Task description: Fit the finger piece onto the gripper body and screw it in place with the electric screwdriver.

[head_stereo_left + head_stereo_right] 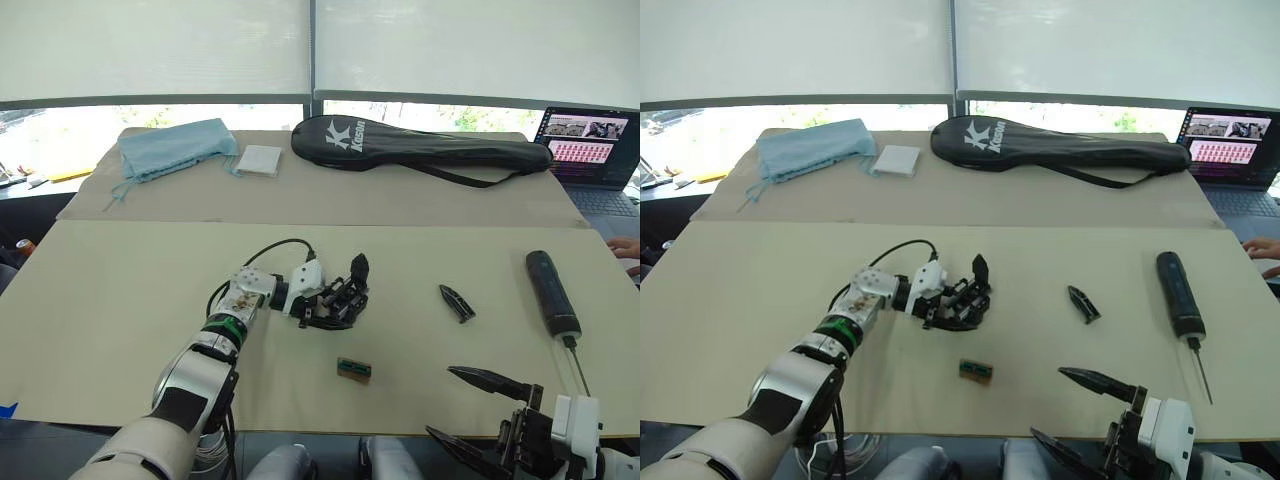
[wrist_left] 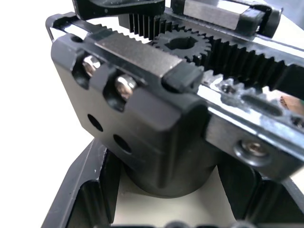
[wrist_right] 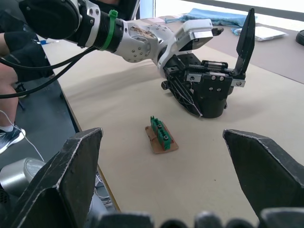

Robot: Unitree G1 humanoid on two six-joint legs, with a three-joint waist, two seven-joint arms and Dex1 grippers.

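Left eye view, left gripper (image 1: 325, 300): we see it reached out over the middle of the table (image 1: 120, 300), its fingers closed around the gripper body (image 1: 345, 295); the body stands on the table with its one black finger pointing up
Left wrist view, gripper body (image 2: 156, 109): we see the block up close between our own fingers (image 2: 80, 190); toothed racks and a central gear wheel show on its upper face, with screw heads along the edges; its round base sits on the table
Right gripper (image 1: 480, 410): we see it at the near right edge of the table, fingers spread wide and holding nothing
Finger piece (image 1: 456, 302): lying flat on the table, right of the gripper body and well apart from it; between the body and the electric screwdriver
Electric screwdriver (image 1: 552, 292): lying on the right side of the table, thin bit pointing toward the near edge; just beyond the right gripper, not touching it
Green terminal block (image 3: 160, 134): lying on a small brown card near the gripper body, on its near side
Far table: black racket bag (image 1: 420, 145), light blue cloth (image 1: 175, 148), small white pad (image 1: 259, 160)
Far right: open laptop (image 1: 590, 145); a person's hand (image 1: 625, 246) at the table's right edge
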